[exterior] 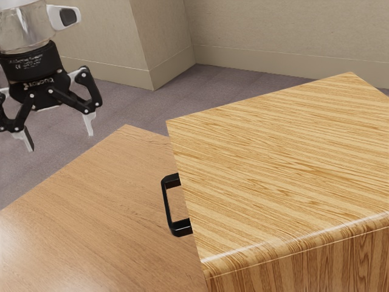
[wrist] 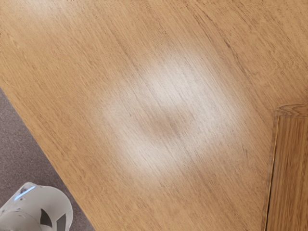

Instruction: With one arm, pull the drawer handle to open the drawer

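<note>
The carpeted floor (exterior: 121, 103) and beige walls (exterior: 273, 30) take up the back of the exterior view. In front of them, my wooden counter (exterior: 91, 213) spreads from its far corner down toward the exterior view's lower left. In the wrist view the counter (wrist: 96, 72) carries a pale patch of glare. Its long edge cuts across to grey floor (wrist: 19, 144), with a white rounded part of the arm's base (wrist: 38, 211) beside it.

A drawer cabinet (exterior: 273, 170) in matching wood grain stands on the counter toward the exterior view's right, with the counter's far edge running behind it. Its broad top faces the camera, and I see its front only edge-on. The wrist view catches one corner of the cabinet (wrist: 288, 173), well off to one side of my hand.

My arm comes in at the exterior view's upper left. The black gripper (exterior: 59, 135) hangs upright and raised above the counter, close to its carpet-side edge. Its two fingers are spread wide with nothing between them.

The black drawer handle (exterior: 173, 207) is a slim loop standing out from the cabinet's front, above the counter surface. It is well apart from the gripper, toward the exterior view's right. I cannot tell from this angle how far out the drawer sits.
</note>
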Tool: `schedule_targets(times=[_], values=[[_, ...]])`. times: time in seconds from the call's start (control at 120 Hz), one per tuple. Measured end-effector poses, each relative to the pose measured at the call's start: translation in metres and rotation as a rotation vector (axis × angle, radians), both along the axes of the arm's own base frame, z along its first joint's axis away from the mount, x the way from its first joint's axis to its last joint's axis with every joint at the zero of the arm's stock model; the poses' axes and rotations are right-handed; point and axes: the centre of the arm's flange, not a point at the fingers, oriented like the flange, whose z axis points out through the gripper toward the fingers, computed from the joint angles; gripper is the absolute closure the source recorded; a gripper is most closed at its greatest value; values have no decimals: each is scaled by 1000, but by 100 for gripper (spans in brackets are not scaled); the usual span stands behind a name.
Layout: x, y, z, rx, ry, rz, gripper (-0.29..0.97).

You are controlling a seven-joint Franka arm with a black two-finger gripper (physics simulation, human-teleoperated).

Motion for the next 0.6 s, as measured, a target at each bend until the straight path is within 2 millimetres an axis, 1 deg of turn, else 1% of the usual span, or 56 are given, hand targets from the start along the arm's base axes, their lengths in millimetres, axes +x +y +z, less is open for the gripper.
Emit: schedule_targets(times=[0.075, 0.125, 0.158, 0.267, 0.367, 0.417, 0.5, 0.542, 0.6], values=[[3, 2, 1, 6, -21, 79, 0], [9, 6, -2, 12, -24, 138, 0], [13, 6, -4, 19, -24, 168, 0], [17, -11, -3, 61, -48, 216, 0], [18, -37, -3, 74, -70, 214, 0], [9, -54, -8, 70, -81, 189, 0], [-19, -77, -29, 65, -107, 157, 0], [-31, -90, -33, 71, -139, 169, 0], [-35, -108, -36, 64, -182, 173, 0]])
